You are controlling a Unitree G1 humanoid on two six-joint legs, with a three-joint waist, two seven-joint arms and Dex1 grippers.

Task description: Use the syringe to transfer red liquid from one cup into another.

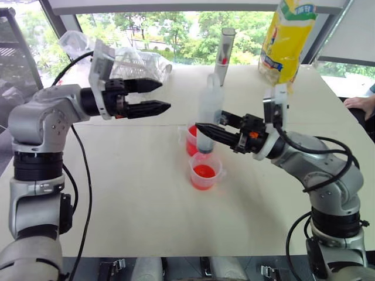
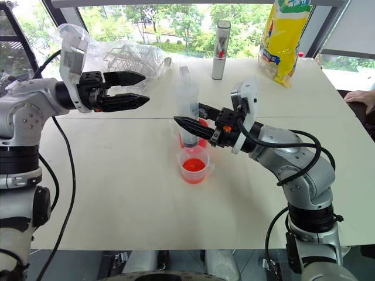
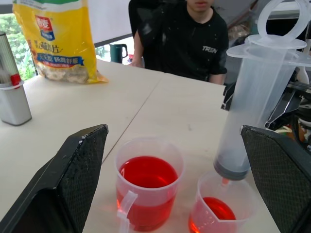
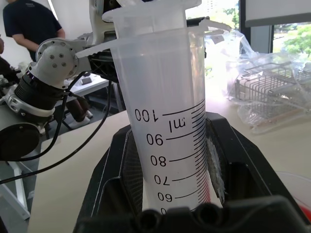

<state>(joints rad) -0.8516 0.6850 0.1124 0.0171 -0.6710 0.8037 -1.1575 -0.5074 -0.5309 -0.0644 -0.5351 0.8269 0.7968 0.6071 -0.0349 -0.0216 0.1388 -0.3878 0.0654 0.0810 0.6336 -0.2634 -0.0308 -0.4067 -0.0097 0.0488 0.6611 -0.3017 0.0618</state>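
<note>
I see the syringe (image 1: 209, 111) standing upright over the middle of the pale bench (image 1: 140, 199), and I take it as my landmark. My right gripper (image 1: 206, 130) holds its clear barrel from the side, the fingers clamped on it, as the scale marks between the black pads show in the right wrist view. Directly under the syringe stands the smaller cup (image 1: 205, 171) with a little red liquid (image 1: 204, 171) in it; the reddish tip hangs just inside its mouth, and the dark plunger seal sits low in the barrel. Just behind the syringe is the larger cup (image 3: 148, 187), filled more deeply with the same red liquid. My left gripper (image 1: 160, 96) hangs in the air to the left of the syringe, well apart from it, the fingers spread and holding nothing. Far behind the syringe, near the window, stands an upright grey-white tube (image 1: 224, 55), to the right of it a yellow bag (image 1: 287, 41), and to the left a crumpled clear plastic bag (image 1: 132, 61) with a wire rack inside. Behind the bench the window shows green trees. At the right edge of the bench rests a person's hand (image 1: 360, 104).
</note>
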